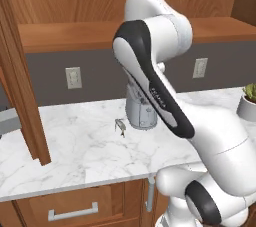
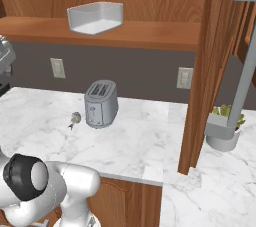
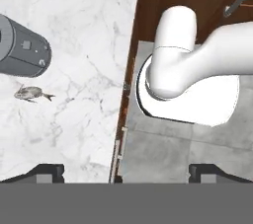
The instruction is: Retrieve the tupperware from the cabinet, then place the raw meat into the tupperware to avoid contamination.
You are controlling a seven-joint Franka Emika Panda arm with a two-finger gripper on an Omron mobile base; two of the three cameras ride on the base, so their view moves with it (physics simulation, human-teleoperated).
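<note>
The fingers point(image 3: 126, 169) point straight down at the bench point(image 3: 74, 134) edge and the floor beyond it, spread wide and holding nothing. The small translucent whitish-grey plastic tupperware tub point(image 2: 96, 17) is nowhere near them: in the right base view it sits in the upper left of the frame, on the shelf of the open brown wood wall cabinet point(image 2: 150, 33), its long side running across the frame. So the reach has to swing up and away from the bench. The tiny greyish-tan raw meat lump point(image 3: 32, 93) lies at the left of the hand view, just beside the silver two-slot toaster point(image 2: 101, 104).
</note>
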